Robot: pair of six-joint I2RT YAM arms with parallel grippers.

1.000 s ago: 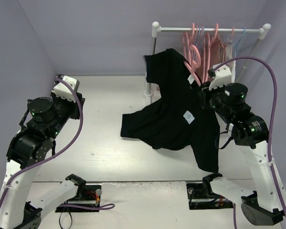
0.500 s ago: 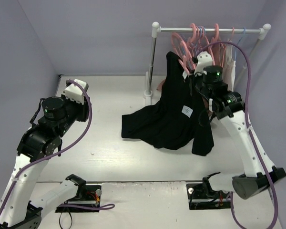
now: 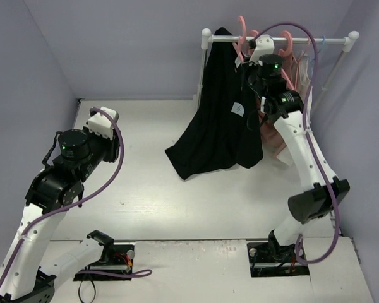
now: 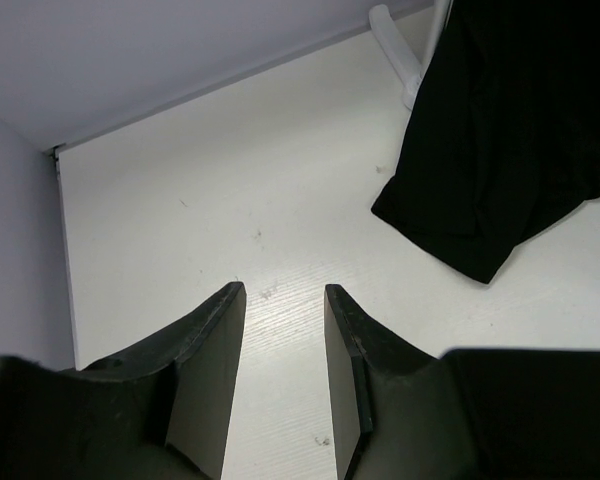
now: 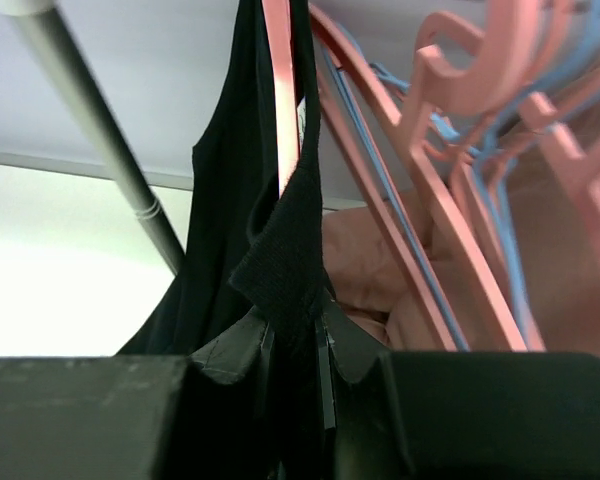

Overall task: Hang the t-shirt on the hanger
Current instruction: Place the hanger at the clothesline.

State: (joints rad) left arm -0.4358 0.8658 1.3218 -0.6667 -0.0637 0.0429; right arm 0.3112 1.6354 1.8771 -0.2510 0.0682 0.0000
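Seemingly the t-shirt (image 3: 221,120) sits on the hanger (image 5: 282,100), held at the rail (image 3: 303,39) by right fingers (image 5: 242,348) pinching its fabric; hooking remains, left fingers (image 4: 205,340) half-open, empty.

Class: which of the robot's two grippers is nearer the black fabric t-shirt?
Right. The right gripper is shut on the black fabric t-shirt beside the grey metal rail; the left gripper hangs open over the white table, apart from it.
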